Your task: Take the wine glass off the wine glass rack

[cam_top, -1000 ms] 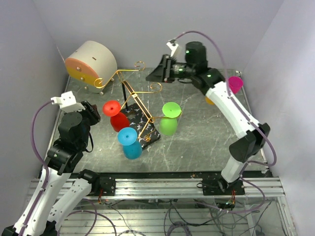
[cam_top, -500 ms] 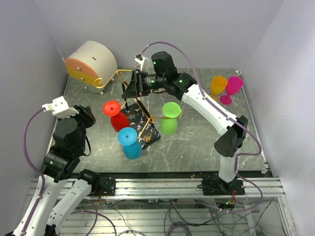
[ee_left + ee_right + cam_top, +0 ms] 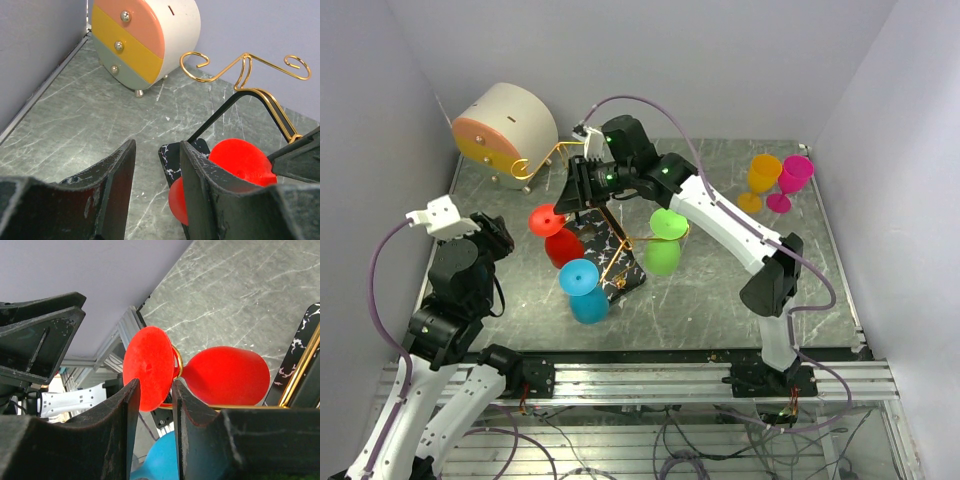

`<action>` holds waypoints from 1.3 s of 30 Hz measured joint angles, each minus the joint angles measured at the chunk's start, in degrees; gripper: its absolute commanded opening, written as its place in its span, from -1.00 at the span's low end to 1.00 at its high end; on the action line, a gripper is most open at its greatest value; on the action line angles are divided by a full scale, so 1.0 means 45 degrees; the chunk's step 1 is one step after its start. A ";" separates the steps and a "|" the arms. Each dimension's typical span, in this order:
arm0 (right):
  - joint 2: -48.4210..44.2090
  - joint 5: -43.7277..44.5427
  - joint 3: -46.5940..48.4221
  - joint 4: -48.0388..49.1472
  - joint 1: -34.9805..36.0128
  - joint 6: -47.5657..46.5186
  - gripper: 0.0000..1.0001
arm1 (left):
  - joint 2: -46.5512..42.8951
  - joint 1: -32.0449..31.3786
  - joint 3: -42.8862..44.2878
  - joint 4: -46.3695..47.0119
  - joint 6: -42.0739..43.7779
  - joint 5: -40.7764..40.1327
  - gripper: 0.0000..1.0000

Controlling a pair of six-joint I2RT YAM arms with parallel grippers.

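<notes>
The wine glass rack (image 3: pixel 616 236) has gold wire arms, a black post and a black veined base (image 3: pixel 626 270). A red wine glass (image 3: pixel 554 234), a blue one (image 3: pixel 583 291) and a green one (image 3: pixel 665 241) hang upside down on it. My right gripper (image 3: pixel 570 197) is open beside the red glass. In the right wrist view the red glass (image 3: pixel 150 365) has its foot disc between my gripper's (image 3: pixel 152 407) open fingers, with its bowl to the right. My left gripper (image 3: pixel 492 236) is open and empty, left of the rack. In its wrist view the gripper (image 3: pixel 156 172) faces the red glass (image 3: pixel 242 161).
A round beige drum (image 3: pixel 505 125) with an orange face stands at the back left, also in the left wrist view (image 3: pixel 145 35). An orange glass (image 3: pixel 762 177) and a pink glass (image 3: pixel 792 176) stand upright at the back right. Grey walls close in on both sides.
My right arm has swung left from the back right, over the rack, to the red glass. My left wrist has shifted slightly to the left.
</notes>
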 measured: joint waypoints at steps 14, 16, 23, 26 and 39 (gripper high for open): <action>0.0301 0.0112 0.0199 0.0019 0.0257 -0.0034 -0.57 | -0.0049 0.0000 0.0000 -0.0005 0.0000 0.0000 0.03; 0.0301 0.0068 0.0170 0.0087 0.0257 -0.0010 -0.59 | -0.0049 0.0005 0.0000 -0.0005 0.0000 0.0000 0.03; 0.0301 -0.0228 -0.0087 0.0505 0.0345 0.0155 -0.59 | -0.0049 0.0005 0.0000 -0.0005 0.0000 0.0000 0.03; 0.0301 -0.0321 -0.0165 0.0651 0.0408 0.0233 -0.59 | -0.0049 0.0000 0.0000 -0.0005 0.0005 0.0000 0.03; 0.0141 -0.0073 -0.0534 0.1239 0.0452 0.0607 -1.00 | -0.0044 0.0000 0.0000 -0.0010 0.0005 0.0005 0.03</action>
